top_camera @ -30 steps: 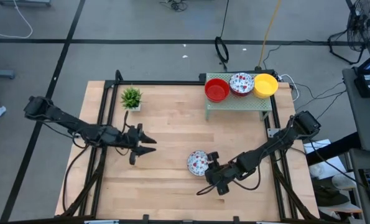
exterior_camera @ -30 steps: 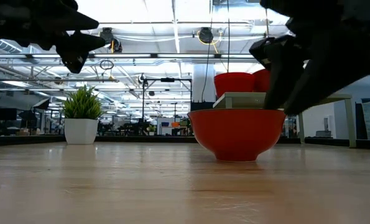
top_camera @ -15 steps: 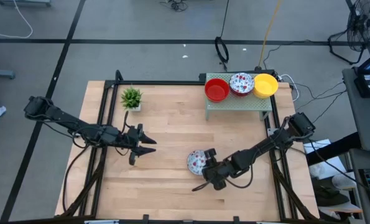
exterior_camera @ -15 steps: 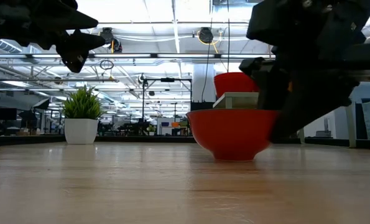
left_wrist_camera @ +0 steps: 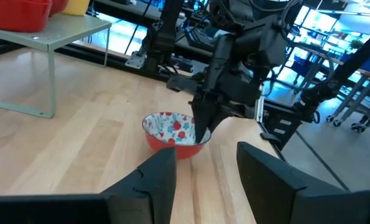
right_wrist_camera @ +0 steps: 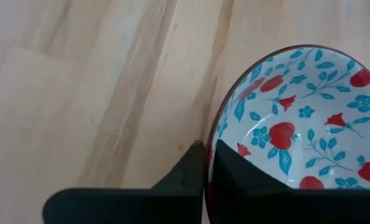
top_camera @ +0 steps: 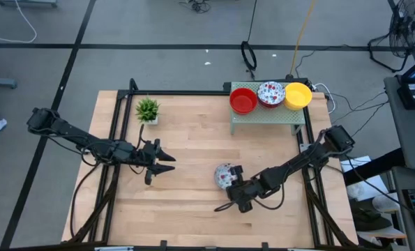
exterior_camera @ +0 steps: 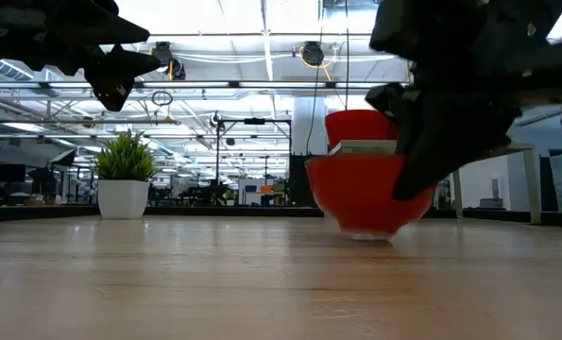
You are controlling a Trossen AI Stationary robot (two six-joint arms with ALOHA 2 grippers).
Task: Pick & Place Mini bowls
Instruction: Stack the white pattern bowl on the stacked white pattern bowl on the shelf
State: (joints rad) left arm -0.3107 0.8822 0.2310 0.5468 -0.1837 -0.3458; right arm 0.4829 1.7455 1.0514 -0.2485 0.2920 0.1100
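A mini bowl (top_camera: 223, 173), red outside and white with red and blue flowers inside (right_wrist_camera: 296, 118), sits mid-table, tipped. My right gripper (top_camera: 231, 183) is shut on its rim. My left gripper (top_camera: 171, 160) hovers open and empty above the table's left half, pointing at the bowl (left_wrist_camera: 171, 128). On a pale green shelf (top_camera: 266, 113) at the far right stand a red bowl (top_camera: 243, 100), a floral bowl (top_camera: 270, 93) and a yellow bowl (top_camera: 298, 95). My right gripper pinches the bowl's rim (right_wrist_camera: 217, 138) on its near right side, one finger (right_wrist_camera: 188, 171) outside the wall and one finger (right_wrist_camera: 247, 180) inside. The fingers slant down from the table's near right. The bowl (exterior_camera: 366, 194) is tilted, its foot low at the tabletop.
A small green potted plant (top_camera: 147, 109) stands at the far left. The shelf's legs (left_wrist_camera: 51, 81) rise from the table beyond the bowl. Bare wood lies between the two arms and along the near edge (top_camera: 193, 223).
My right gripper has shut on the bowl's rim, after edging a little toward the bowl. The bowl, flat on the table before, has tipped and shifted slightly toward the table's far right.
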